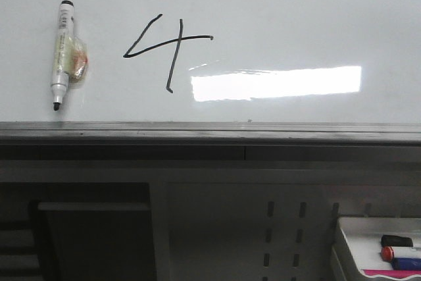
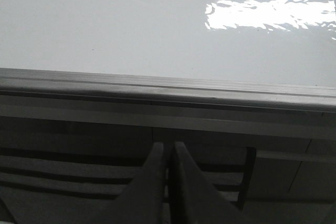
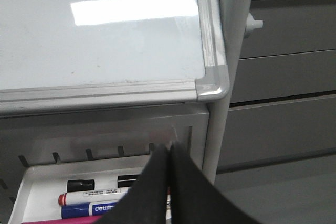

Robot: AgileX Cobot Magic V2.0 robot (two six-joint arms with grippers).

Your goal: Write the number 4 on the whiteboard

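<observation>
The whiteboard (image 1: 296,4) runs off the top and both sides of the front view. The tray (image 1: 342,241) at lower right is cut by the frame's corner, its markers (image 1: 401,253) only partly shown. In the right wrist view, the right end effector (image 3: 169,150) hides the markers' far ends.

Black number 4 (image 1: 168,47) on glossy white whiteboard (image 1: 296,18) with grey ledge (image 1: 210,129).
</observation>
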